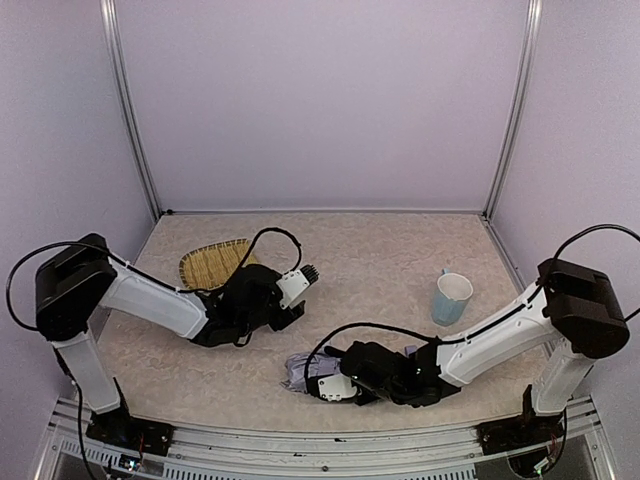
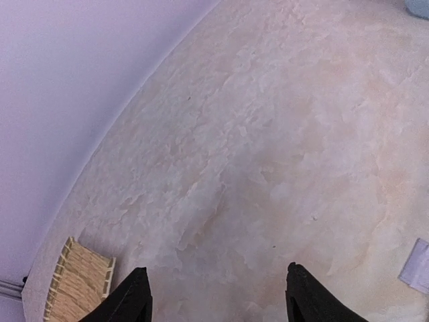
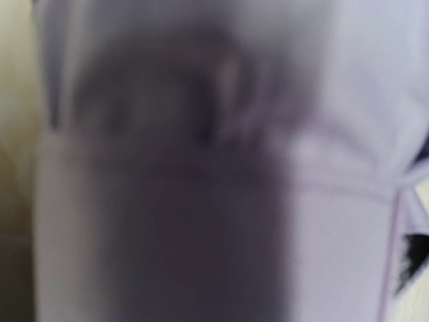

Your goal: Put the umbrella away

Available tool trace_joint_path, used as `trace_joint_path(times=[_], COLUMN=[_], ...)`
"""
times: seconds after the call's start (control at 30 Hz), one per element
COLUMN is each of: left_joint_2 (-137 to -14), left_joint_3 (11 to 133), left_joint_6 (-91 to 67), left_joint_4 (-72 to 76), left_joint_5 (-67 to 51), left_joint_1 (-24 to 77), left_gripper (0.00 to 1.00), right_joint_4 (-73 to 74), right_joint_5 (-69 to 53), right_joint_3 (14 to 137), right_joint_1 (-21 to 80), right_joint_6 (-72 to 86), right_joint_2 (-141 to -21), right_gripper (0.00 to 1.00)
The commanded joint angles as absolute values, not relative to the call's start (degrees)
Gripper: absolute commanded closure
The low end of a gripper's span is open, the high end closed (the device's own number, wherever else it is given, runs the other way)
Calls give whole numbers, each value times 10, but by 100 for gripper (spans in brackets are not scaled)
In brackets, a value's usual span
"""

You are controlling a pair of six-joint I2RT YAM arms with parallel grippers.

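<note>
Two white-and-black robot arms reach in over a pale beige, marbled tabletop closed in by lilac walls. The umbrella, a crumpled bundle of pale silver-lilac fabric, lies low on the table near the front edge, roughly midway between the two arm bases.

The right arm stretches in from its base on the right, lying low across the table. The right gripper sits right against the bundle. From overhead its fingers are lost among the black wrist parts and the fabric. Its own camera is mostly filled with blurred lilac cloth with a dark patch in the middle. I cannot tell whether that pincer is spread or pinching the fabric.

The left arm bends in from the left. The left gripper hangs above bare table, up and to the left of the umbrella and apart from it. In its wrist view the two black fingertips stand spread wide with only tabletop between them, and a corner of lilac fabric shows at the right edge.

A woven straw tray, yellowish and flat, lies on the left part of the table, partly under the left arm. Its end shows in the lower left corner of the left wrist view. A light blue cup stands upright on the right, well apart from the umbrella and just beyond the right forearm.
</note>
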State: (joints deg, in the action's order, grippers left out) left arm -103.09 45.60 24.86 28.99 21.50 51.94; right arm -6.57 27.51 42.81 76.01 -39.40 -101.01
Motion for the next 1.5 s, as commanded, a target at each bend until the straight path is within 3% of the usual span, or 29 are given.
trace_joint_path(times=[0.0,0.17,0.23,0.3,0.5,0.93,1.1,1.23,1.33,1.47], left_joint_2=[-871,-698,-662,-645,-695,-740,-683,-618,-669,-742], left_joint_3=[396,186,115,94,130,204,245,222,245,256], left_joint_6=[187,103,75,71,170,319,317,305,305,311], left_joint_4=[263,418,518,522,401,295,186,186,160,176], left_joint_5=[244,87,70,66,113,104,58,3,-1,87], left_joint_1=[593,665,677,689,765,773,803,797,801,813], left_gripper=[36,43,41,38,37,27,33,34,34,28], right_joint_4=[141,230,279,339,420,531,552,552,550,537], right_joint_5=[183,61,-1,-67,-160,-300,-304,-301,-293,-288], right_joint_3=[406,442,468,499,554,644,667,672,681,691], right_joint_1=[775,759,742,720,686,623,609,601,594,588], right_joint_6=[-394,-361,-345,-329,-299,-288,-273,-263,-253,-244], right_joint_2=[-1068,-1054,-1059,-1075,-1120,-1166,-1207,-1223,-1236,-1244], right_gripper=[100,100,100,100,100,100,100,100,100,100])
